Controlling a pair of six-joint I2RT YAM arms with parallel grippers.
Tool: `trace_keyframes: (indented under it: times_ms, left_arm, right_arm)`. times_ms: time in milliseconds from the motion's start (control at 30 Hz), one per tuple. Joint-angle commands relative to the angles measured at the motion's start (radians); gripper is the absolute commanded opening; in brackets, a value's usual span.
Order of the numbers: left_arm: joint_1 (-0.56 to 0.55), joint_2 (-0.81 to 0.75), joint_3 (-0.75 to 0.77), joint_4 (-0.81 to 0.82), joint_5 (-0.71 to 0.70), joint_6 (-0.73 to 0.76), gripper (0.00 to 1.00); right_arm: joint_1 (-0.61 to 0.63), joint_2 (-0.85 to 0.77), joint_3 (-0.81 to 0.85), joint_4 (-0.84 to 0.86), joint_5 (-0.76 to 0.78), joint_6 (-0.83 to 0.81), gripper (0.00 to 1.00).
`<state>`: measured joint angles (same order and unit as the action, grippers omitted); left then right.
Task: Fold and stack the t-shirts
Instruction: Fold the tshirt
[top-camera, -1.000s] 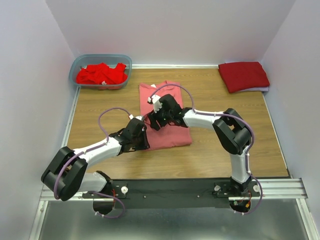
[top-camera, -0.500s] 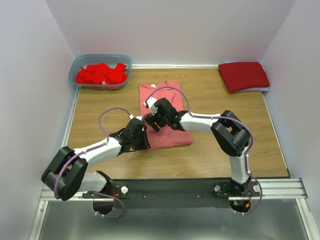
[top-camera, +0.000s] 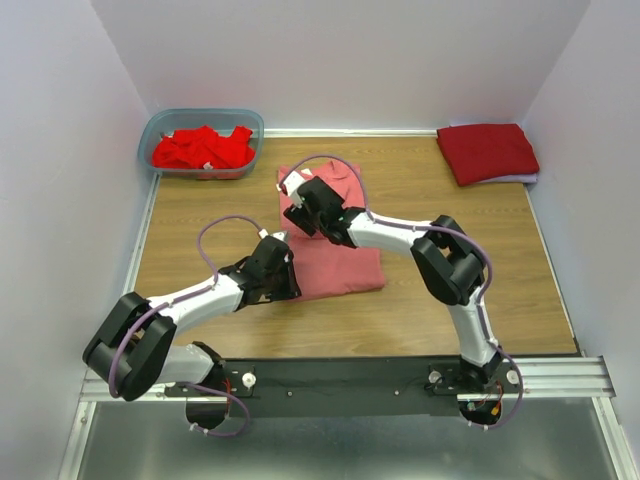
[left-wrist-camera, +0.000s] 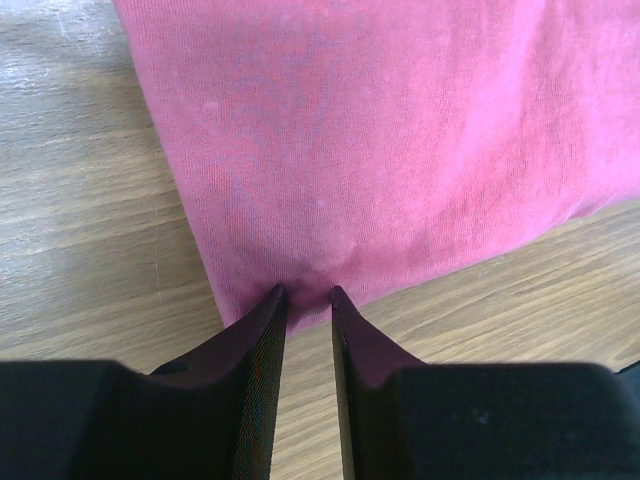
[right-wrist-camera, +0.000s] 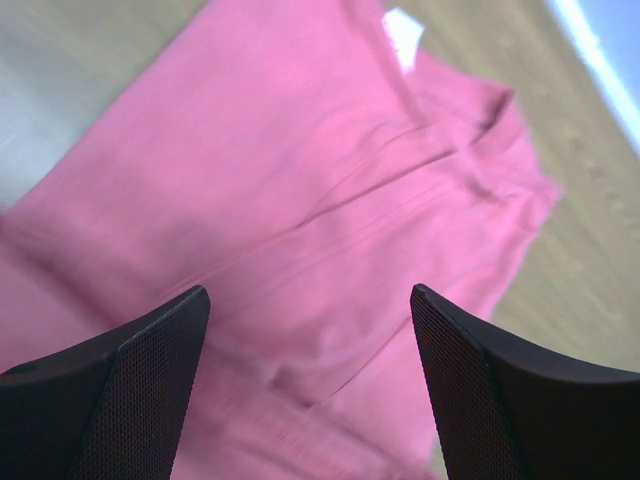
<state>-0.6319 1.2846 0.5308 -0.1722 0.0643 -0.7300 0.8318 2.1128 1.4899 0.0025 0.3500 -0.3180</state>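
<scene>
A salmon-pink t-shirt (top-camera: 335, 262) lies partly folded on the wooden table (top-camera: 200, 220) in the middle. My left gripper (top-camera: 288, 288) sits at its near left corner. In the left wrist view the gripper (left-wrist-camera: 305, 292) is pinched on the puckered hem of the shirt (left-wrist-camera: 380, 130). My right gripper (top-camera: 303, 203) hovers over the shirt's upper part near the collar. In the right wrist view it (right-wrist-camera: 310, 300) is wide open and empty above the shirt (right-wrist-camera: 300, 150). A folded darker crimson t-shirt (top-camera: 488, 152) lies at the back right.
A translucent blue-grey tub (top-camera: 158, 128) at the back left holds crumpled bright red t-shirts (top-camera: 200, 150). White walls close in the table on three sides. The two arms nearly meet over the pink shirt's left side.
My right gripper has moved toward the back left along the pink shirt, up to its collar end. My left gripper has stayed at the near left corner.
</scene>
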Motion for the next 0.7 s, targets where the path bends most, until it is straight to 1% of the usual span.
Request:
trace_keyframes:
  times_ms: [0, 100, 167, 200, 233, 267, 300, 367, 400, 433, 467, 500, 667]
  left_arm:
    - [0.001, 0.013, -0.025, -0.013, 0.02, 0.012, 0.33]
    - [0.0, 0.007, -0.022, -0.015, 0.017, 0.012, 0.33]
    - [0.001, 0.001, -0.018, -0.019, 0.009, 0.012, 0.33]
    - [0.001, -0.01, -0.015, -0.021, 0.005, 0.012, 0.33]
    - [0.001, -0.014, -0.014, -0.021, 0.0, 0.012, 0.33]
    - [0.001, -0.019, -0.012, -0.023, -0.004, 0.012, 0.33]
    - [0.0, -0.024, -0.011, -0.024, -0.006, 0.014, 0.33]
    - [0.003, -0.022, -0.011, -0.024, -0.003, 0.015, 0.33]
    - [0.001, -0.021, -0.009, -0.024, -0.004, 0.017, 0.33]
    - [0.003, -0.021, -0.009, -0.023, 0.002, 0.017, 0.33]
    - [0.003, -0.021, -0.009, -0.023, 0.003, 0.018, 0.33]
    - [0.001, -0.021, -0.008, -0.018, 0.005, 0.02, 0.33]
    - [0.003, -0.008, -0.006, -0.019, 0.011, 0.024, 0.33]
  right_arm:
    - [-0.049, 0.044, 0.11, 0.016, 0.119, -0.043, 0.88]
    - [-0.079, 0.009, 0.125, 0.016, 0.09, 0.003, 0.88]
    - [-0.089, -0.04, 0.061, 0.014, 0.038, 0.062, 0.85]
    - [-0.092, -0.1, 0.032, 0.011, -0.024, 0.085, 0.84]
    - [-0.097, -0.132, -0.006, 0.011, -0.055, 0.106, 0.83]
    - [-0.1, -0.166, -0.079, 0.011, -0.086, 0.141, 0.82]
    - [-0.1, -0.206, -0.123, 0.011, -0.151, 0.152, 0.82]
    - [-0.099, -0.287, -0.186, 0.008, -0.227, 0.157, 0.82]
    - [-0.097, -0.304, -0.242, 0.001, -0.267, 0.155, 0.85]
    - [-0.094, -0.321, -0.262, 0.001, -0.275, 0.152, 0.87]
    - [-0.091, -0.323, -0.281, 0.001, -0.278, 0.134, 0.9]
    - [-0.091, -0.318, -0.299, -0.045, -0.275, 0.126, 0.91]
    - [-0.066, -0.242, -0.29, -0.091, -0.27, 0.093, 0.91]
